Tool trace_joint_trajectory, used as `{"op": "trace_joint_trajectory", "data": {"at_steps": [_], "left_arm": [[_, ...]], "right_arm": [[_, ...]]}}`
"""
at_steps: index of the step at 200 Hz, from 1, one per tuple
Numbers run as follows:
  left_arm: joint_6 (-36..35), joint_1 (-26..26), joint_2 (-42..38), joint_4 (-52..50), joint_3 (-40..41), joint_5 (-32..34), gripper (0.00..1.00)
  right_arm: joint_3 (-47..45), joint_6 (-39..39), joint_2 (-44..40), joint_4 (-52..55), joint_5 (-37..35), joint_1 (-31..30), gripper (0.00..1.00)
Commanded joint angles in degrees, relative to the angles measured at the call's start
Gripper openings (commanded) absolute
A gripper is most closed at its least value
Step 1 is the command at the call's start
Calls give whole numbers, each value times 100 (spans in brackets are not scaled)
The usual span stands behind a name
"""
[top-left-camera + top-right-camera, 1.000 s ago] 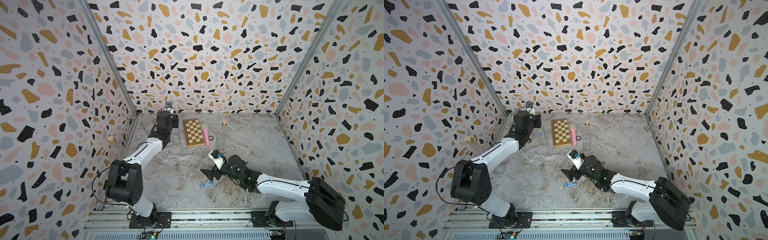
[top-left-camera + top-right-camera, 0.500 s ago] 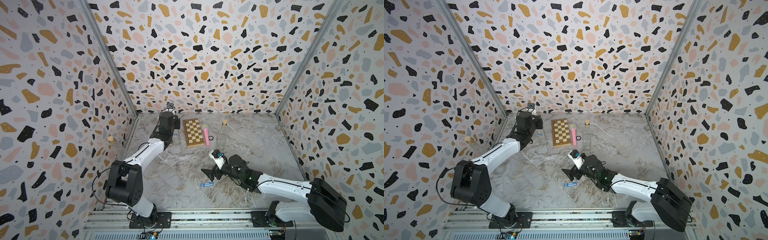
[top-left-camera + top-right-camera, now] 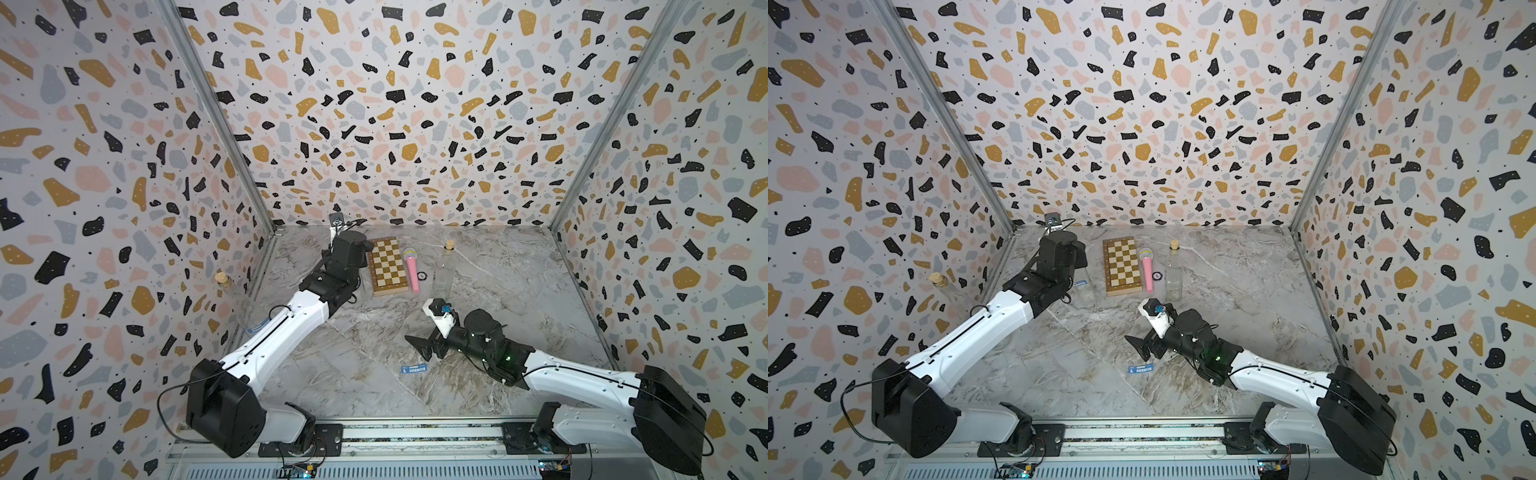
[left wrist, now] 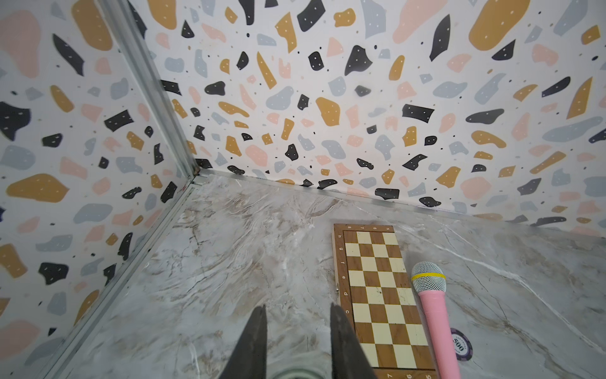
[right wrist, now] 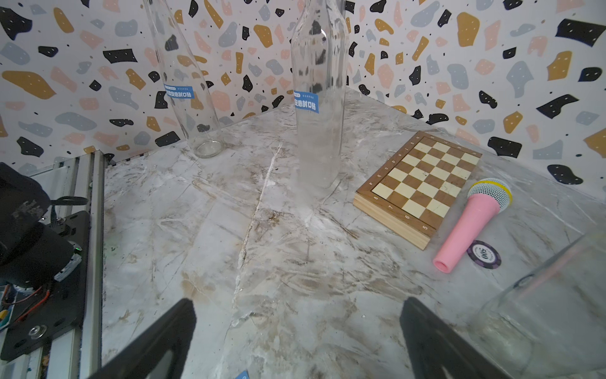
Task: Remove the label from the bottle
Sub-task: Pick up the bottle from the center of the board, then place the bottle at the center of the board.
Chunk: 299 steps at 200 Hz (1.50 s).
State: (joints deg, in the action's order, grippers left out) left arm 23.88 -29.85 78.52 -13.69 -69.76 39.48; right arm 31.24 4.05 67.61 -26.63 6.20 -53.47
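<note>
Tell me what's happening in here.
The left hand is closed around the top of a clear glass bottle that it is lifting beside the folded wooden chessboard. The bottle's blue label is not yet off. The right hand is open and empty, low over the marble table. A loose blue label strip already lies on the table near it.
</note>
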Motion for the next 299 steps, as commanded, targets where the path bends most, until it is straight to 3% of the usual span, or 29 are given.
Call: {"op": "trace_joint_trajectory", "data": {"at_steps": [1, 44, 85, 160, 195, 299], "left_arm": [[1325, -381, -74, -1066, -444, 1418, 0], [2574, -1124, 25, -2242, -582, 2072, 0], [4619, -1634, 607, -4328, -1264, 2505, 0], [6337, -2268, 1297, -5609, -1733, 2862, 0], [6844, -2368, 1646, -6076, -1964, 2905, 0], [7119, -2491, 1841, -6141, -1894, 2908, 0]], "right_arm": [[-193, 30, -283, -59, 61, 11, 100], [-867, -239, -716, -728, 473, 4, 100], [-1213, -546, -807, -1151, 574, -67, 97], [-1399, -684, -723, -1456, 883, -84, 97], [-1439, -728, -655, -1476, 835, -80, 97], [-1419, -689, -548, -1499, 795, -81, 97]]}}
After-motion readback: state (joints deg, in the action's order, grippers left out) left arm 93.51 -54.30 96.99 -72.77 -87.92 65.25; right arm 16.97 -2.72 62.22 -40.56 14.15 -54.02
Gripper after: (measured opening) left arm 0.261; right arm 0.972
